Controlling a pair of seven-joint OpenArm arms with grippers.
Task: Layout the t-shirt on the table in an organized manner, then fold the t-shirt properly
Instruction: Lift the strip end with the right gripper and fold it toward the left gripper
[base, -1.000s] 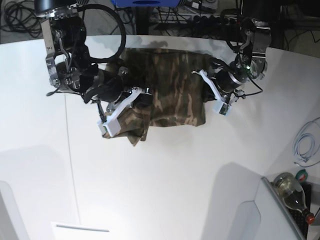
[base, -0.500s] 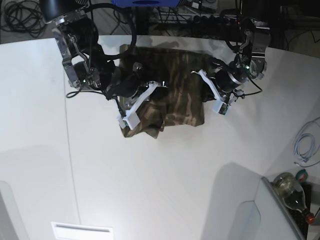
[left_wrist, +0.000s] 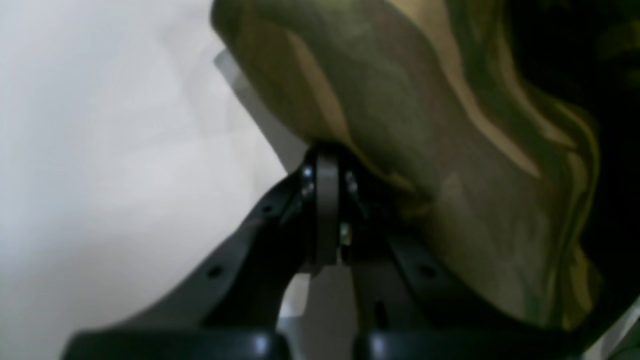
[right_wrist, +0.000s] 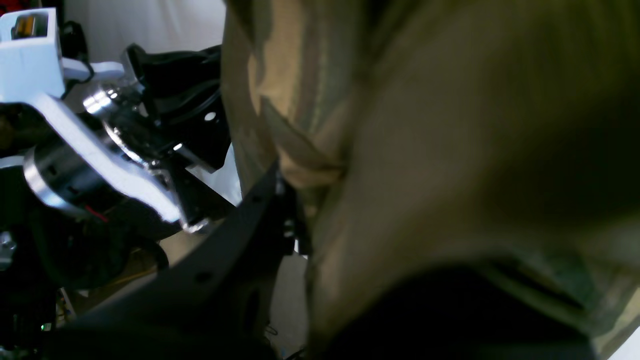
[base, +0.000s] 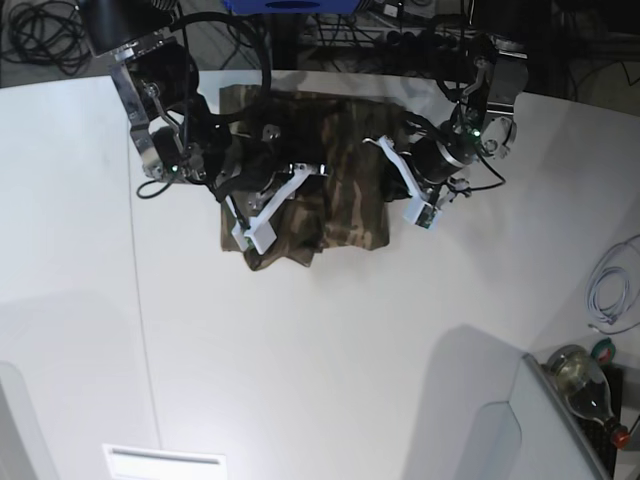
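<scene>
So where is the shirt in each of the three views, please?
Base: the shirt lies bunched at top centre of the table, between the two arms.
Left wrist: it fills the upper right, pinched in the left tool.
Right wrist: it covers the right half, beside the right tool.
Shared landmark: the camouflage pattern.

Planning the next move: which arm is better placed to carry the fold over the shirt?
Right, probably. Its tool is shut on a raised flap of the t-shirt, already over the middle of the cloth. The left tool is also shut on fabric but sits at the opposite edge, better suited to anchoring.
</scene>
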